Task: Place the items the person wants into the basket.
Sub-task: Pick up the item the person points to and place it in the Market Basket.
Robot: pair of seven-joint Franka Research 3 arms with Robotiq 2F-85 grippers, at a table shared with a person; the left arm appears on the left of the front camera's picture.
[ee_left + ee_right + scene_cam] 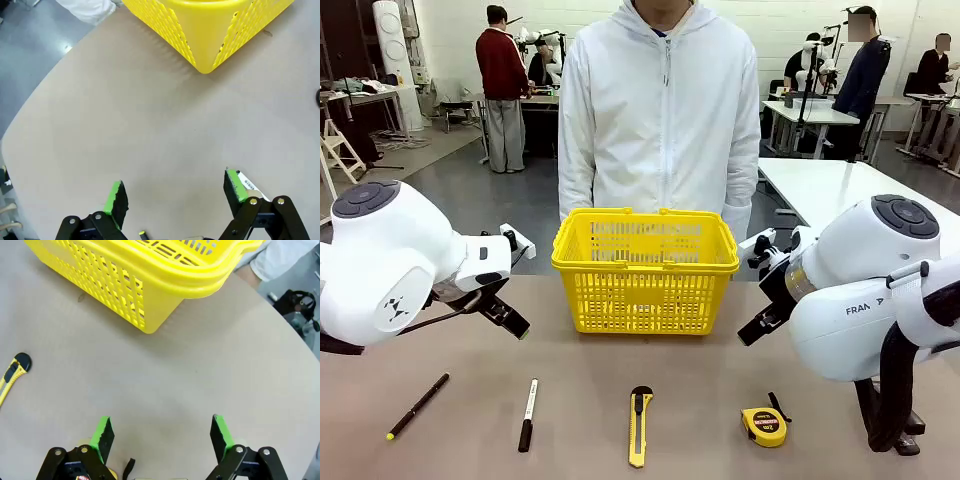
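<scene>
Front view, basket: The basket [645, 300] stands mid-table [582, 400], just in front of the person [660, 110], probably so that either arm can reach it.
Front view, tools: Along the robot's edge lie, from its left, the pen [417, 407], a white marker [527, 415], a utility knife [639, 427] and the tape measure [764, 426]. They are spaced apart, which leaves you finger room around each.
Front view, arms: The left arm [390, 270] and right arm [860, 300] hang at the table's sides. The pen is nearest the left, the tape measure nearest the right.
Left wrist view, left gripper [175, 189]: The fingers are spread wide with nothing held, over bare table. A basket corner lies ahead.
Right wrist view, right gripper [161, 427]: It is spread wide and empty. The tape measure's strap [129, 465] shows at the bottom edge between the fingers, so you seem poised for that pick.
</scene>
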